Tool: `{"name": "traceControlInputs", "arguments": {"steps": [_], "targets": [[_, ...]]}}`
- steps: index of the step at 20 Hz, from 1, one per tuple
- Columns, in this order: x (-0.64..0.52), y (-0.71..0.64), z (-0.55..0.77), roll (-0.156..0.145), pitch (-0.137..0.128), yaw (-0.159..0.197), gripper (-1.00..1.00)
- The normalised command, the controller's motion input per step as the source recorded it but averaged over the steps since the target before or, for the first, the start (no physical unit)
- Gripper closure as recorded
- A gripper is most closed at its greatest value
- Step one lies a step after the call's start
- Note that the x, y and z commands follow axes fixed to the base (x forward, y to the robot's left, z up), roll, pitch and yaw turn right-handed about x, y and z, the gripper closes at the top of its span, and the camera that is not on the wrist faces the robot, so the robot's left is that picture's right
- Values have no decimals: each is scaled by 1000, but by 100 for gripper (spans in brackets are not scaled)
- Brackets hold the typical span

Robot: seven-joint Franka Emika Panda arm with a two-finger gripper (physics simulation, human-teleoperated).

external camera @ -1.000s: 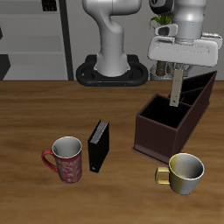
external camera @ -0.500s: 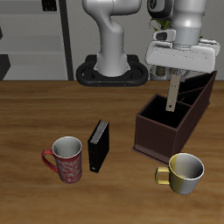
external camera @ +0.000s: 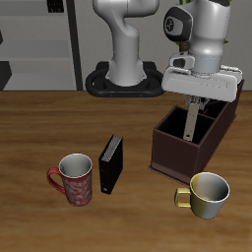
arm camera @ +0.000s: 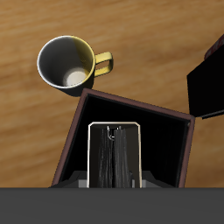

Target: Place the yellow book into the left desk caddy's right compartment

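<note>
My gripper (external camera: 198, 100) is shut on the top edge of the yellow book (external camera: 189, 122), which hangs upright and reaches down into the left desk caddy (external camera: 178, 156). The caddy is a dark brown open-topped box with divider walls. The book's lower part is in view through the caddy's open top. In the wrist view the book (arm camera: 114, 156) shows end-on, with pale covers and a dark middle. It sits inside the caddy's end compartment (arm camera: 80, 131), the one closest to the yellow mug, apart from the walls around it.
A yellow mug (external camera: 209, 193) (arm camera: 68, 63) stands just in front of the caddy. A black book (external camera: 111, 163) stands upright mid-table, with a red patterned mug (external camera: 75, 179) beside it. The robot's base (external camera: 125, 79) is at the back.
The gripper has come down with the yellow book. The book's lower end now sits deeper inside the caddy's compartment. Nothing else has moved.
</note>
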Motion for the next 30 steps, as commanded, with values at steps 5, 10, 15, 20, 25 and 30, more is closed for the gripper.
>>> {"name": "traceControlInputs", "arguments": {"steps": [5,10,15,20,25,30], "targets": [[55,-25,-376,-8,37,15,100],[18,40,-296,-1,53,5,100],[57,32,-291,-4,38,18,100],[49,45,-98,21,16,45,-100],[-74,-26,159,-1,-15,-26,-100],[-74,24,162,16,-38,16,-100]]}}
